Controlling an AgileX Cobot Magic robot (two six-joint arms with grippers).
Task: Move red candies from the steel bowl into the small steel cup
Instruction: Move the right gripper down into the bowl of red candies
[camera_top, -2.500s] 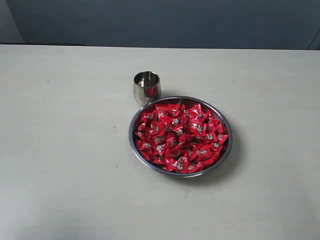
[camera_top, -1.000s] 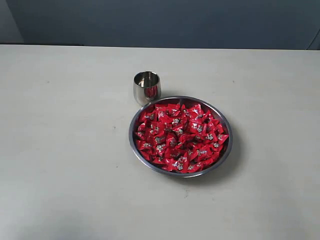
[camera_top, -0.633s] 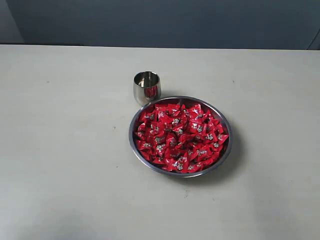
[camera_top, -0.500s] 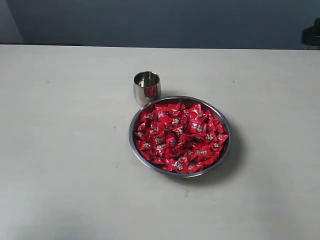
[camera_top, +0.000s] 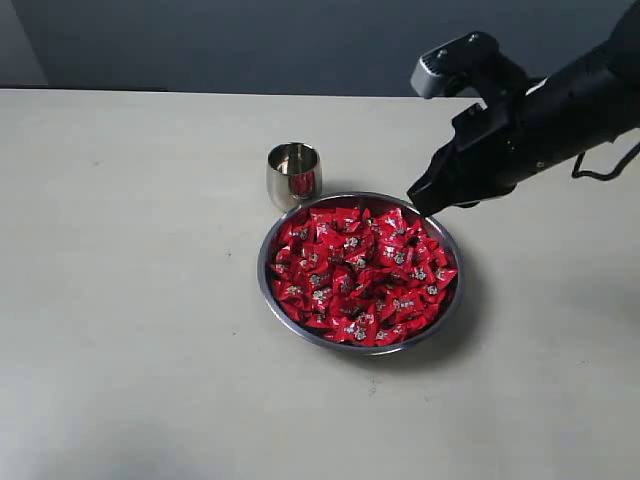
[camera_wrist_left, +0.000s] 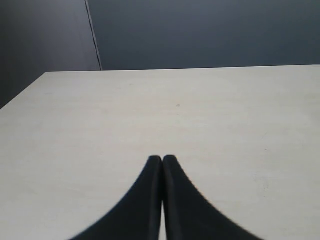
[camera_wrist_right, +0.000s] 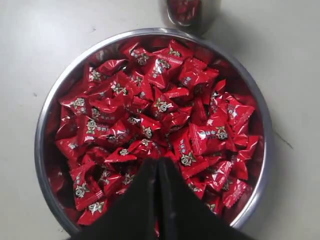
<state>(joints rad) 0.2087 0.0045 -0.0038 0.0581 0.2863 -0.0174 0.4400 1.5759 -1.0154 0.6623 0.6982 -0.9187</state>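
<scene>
The steel bowl sits mid-table, heaped with red candies. Just behind its left rim stands the small steel cup, mirroring red on its side. My right gripper hangs shut and empty above the bowl's far right rim, its black arm reaching in from the right. In the right wrist view the shut gripper points over the red candies in the steel bowl, with the small steel cup at the frame's edge. The left gripper is shut over bare table, holding nothing.
The pale table spreads wide around the bowl and cup. A dark wall runs behind its far edge. The left wrist view shows the table and a dark wall beyond it.
My right arm has swung in from the upper right, where only a dark corner showed half a second ago, to above the bowl's far right rim. Bowl, cup and candies have not moved.
</scene>
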